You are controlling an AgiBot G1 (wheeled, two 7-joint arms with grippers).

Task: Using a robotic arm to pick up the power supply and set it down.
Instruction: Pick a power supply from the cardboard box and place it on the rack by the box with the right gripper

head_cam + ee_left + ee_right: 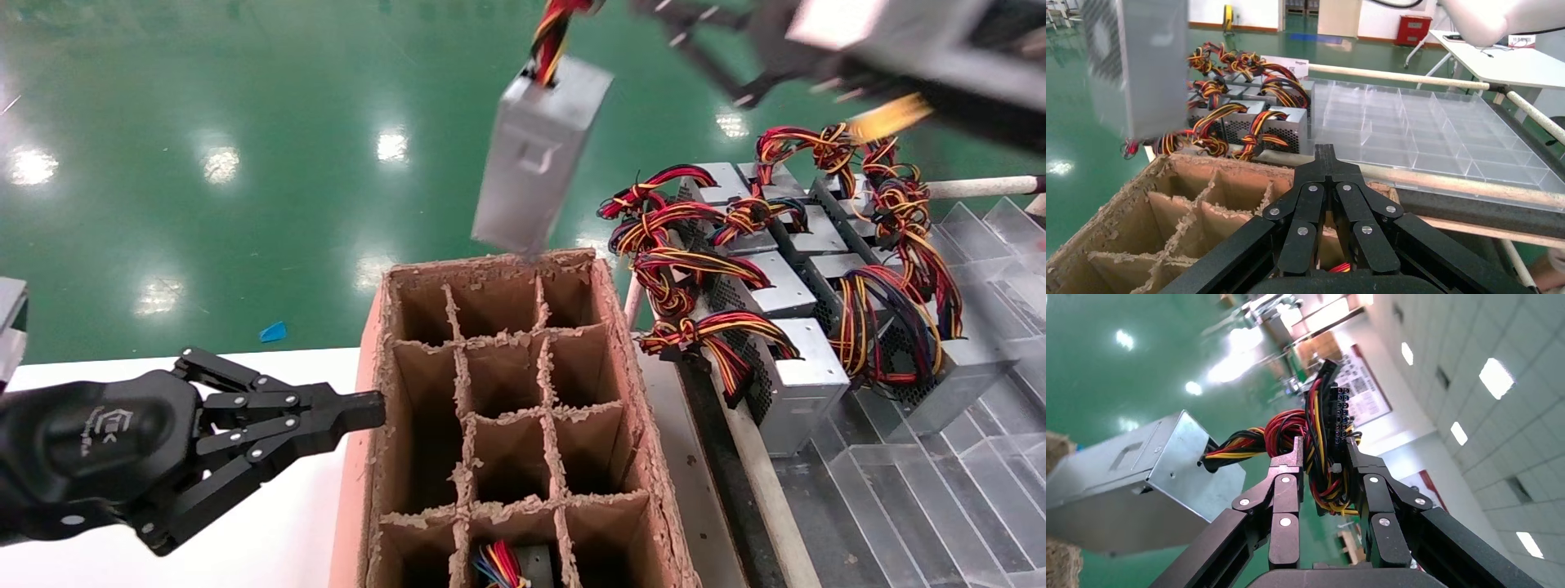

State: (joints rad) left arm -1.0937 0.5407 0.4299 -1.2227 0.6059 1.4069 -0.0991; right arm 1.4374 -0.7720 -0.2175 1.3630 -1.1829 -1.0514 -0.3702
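A silver-grey power supply hangs tilted in the air above the far end of the divided cardboard box. Its lower corner is just over the box rim. In the right wrist view my right gripper is shut on its bundle of red, yellow and black wires, and the metal case dangles below. The same case shows in the left wrist view. My left gripper is shut and empty, and rests over the white table with its tip beside the box's left wall.
Several more power supplies with wire bundles stand in a row right of the box. Clear plastic divider trays lie farther right. One near compartment holds a unit with wires. Green floor lies beyond.
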